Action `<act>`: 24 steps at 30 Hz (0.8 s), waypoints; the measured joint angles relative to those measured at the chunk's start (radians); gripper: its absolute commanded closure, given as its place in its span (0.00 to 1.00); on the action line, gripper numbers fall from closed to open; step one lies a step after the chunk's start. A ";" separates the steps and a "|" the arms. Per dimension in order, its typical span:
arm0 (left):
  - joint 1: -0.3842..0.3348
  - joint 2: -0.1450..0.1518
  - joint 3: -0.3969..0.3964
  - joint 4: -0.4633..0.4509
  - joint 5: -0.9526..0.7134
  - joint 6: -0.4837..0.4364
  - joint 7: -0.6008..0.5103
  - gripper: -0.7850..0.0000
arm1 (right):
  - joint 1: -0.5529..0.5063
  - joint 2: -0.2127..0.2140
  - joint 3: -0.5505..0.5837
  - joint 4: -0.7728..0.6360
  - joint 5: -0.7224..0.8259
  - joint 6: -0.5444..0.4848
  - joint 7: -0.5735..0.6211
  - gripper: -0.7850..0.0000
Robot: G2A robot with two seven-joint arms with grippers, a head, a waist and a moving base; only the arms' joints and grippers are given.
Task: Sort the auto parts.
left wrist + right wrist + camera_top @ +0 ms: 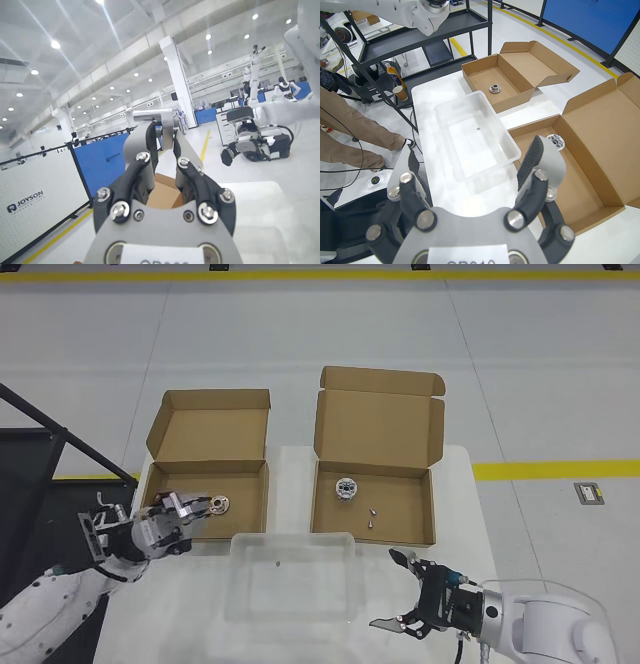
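My left gripper is shut on a silver metal part with a cylindrical stub, held above the near left corner of the left cardboard box; in the top view this gripper sits beside a flanged metal hub lying in that box. The hub is alone on the box floor. The right cardboard box holds a round silver part and small screws. My right gripper stands open and empty at the table's near right, beside the clear plastic bin.
The clear bin lies in the table's near middle with one tiny dark piece inside. Both box lids stand open at the far side. A black rack with a paper cup stands off the table's left.
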 measured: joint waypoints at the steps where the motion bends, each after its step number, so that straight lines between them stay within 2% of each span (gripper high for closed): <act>1: -0.001 0.001 -0.001 0.024 0.028 -0.012 -0.012 1.00 | 0.000 0.000 0.000 0.000 0.000 0.000 0.000 0.00; 6: -0.009 0.005 -0.016 0.153 0.165 -0.062 -0.074 1.00 | 0.000 0.000 0.000 0.000 0.000 0.000 0.000 0.00; 12: -0.035 0.000 -0.039 0.276 0.291 -0.060 -0.314 1.00 | 0.000 0.000 0.000 0.000 0.000 0.000 0.000 0.00; 15: -0.043 -0.002 -0.042 0.298 0.327 -0.067 -0.405 1.00 | 0.000 0.000 0.000 0.000 0.000 0.000 0.000 0.00; 24: -0.043 -0.002 -0.042 0.297 0.325 -0.067 -0.389 1.00 | 0.000 0.000 0.000 0.000 0.000 0.000 0.000 0.00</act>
